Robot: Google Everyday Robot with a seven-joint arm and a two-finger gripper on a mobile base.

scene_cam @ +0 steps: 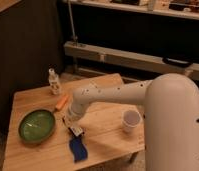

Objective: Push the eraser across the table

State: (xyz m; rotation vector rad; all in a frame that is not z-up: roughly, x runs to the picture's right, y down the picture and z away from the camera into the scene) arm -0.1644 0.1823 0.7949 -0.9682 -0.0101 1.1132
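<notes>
Eraser [76, 131] – lies on the table [108, 145] toward the front edge, left of centre. Only its near end shows, dark with a pale top. What is visible of the long axis runs on a diagonal, far-left to near-right, with the near end pointing at the blue block [78, 150] just in front of it.

Gripper [70, 121] – low over the tabletop at the end of the white arm [113, 95], right at the far end of the eraser and covering it. It looks to be touching the bar. Whether it is open or closed, I cannot tell from here.

Around it: green frying pan just to the left, its orange handle behind, small bottle [54, 82] at the far-left corner. White cup [131, 121] stands well apart on the right.
</notes>
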